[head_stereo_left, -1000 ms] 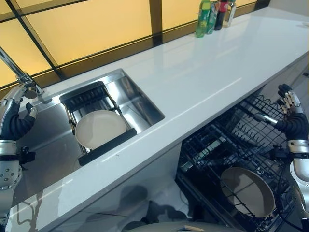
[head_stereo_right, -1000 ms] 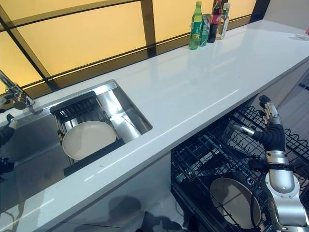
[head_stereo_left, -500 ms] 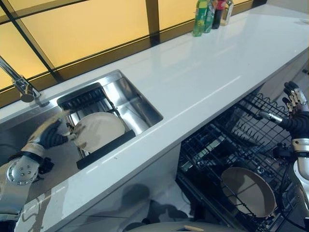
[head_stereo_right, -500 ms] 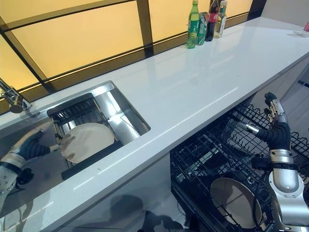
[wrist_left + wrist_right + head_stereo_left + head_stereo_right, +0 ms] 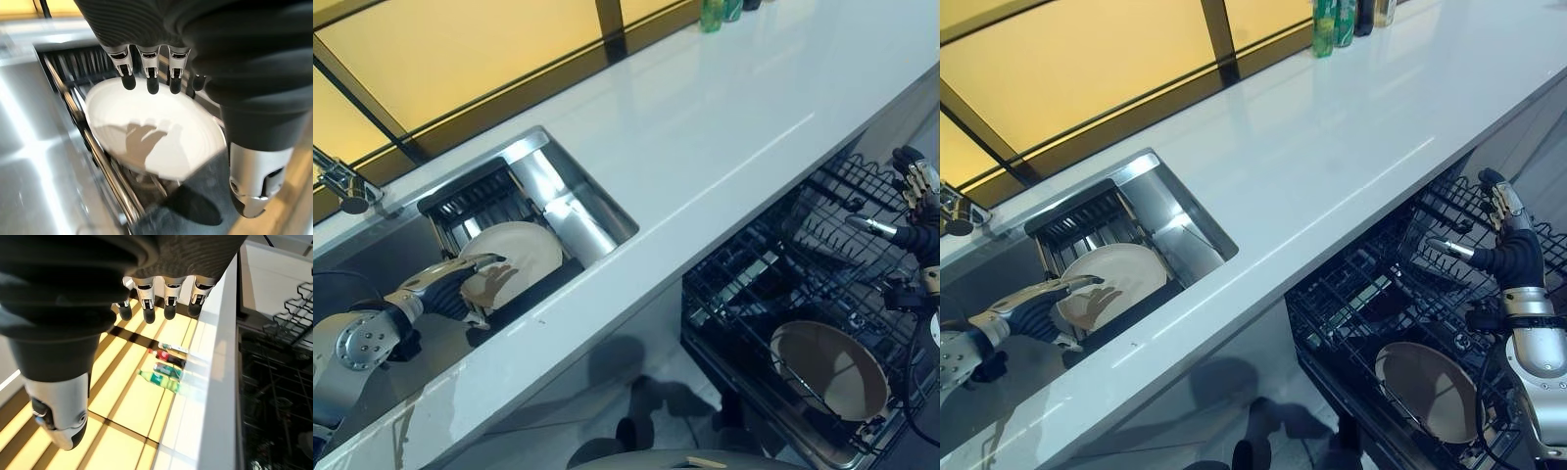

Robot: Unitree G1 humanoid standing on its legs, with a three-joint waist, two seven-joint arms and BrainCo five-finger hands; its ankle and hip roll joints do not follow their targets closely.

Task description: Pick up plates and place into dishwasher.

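Note:
A white plate (image 5: 521, 262) leans in the black dish rack (image 5: 475, 201) inside the steel sink (image 5: 570, 201). My left hand (image 5: 438, 289) reaches in from the left, open, its straight fingers (image 5: 149, 73) spread just over the plate's near rim; its shadow falls on the plate (image 5: 161, 139). A second white plate (image 5: 832, 370) stands in the pulled-out lower dishwasher rack (image 5: 773, 284). My right hand (image 5: 1510, 253) hovers open above the rack's far right side, holding nothing.
The white counter (image 5: 705, 127) runs between the sink and the dishwasher. A tap (image 5: 342, 186) stands at the sink's far left. Bottles (image 5: 1337, 15) stand at the counter's back edge by the yellow window panels.
My left hand has reached further right, its fingers now over the plate in the sink rack. The camera has tipped downward. The right hand has stayed above the dishwasher rack.

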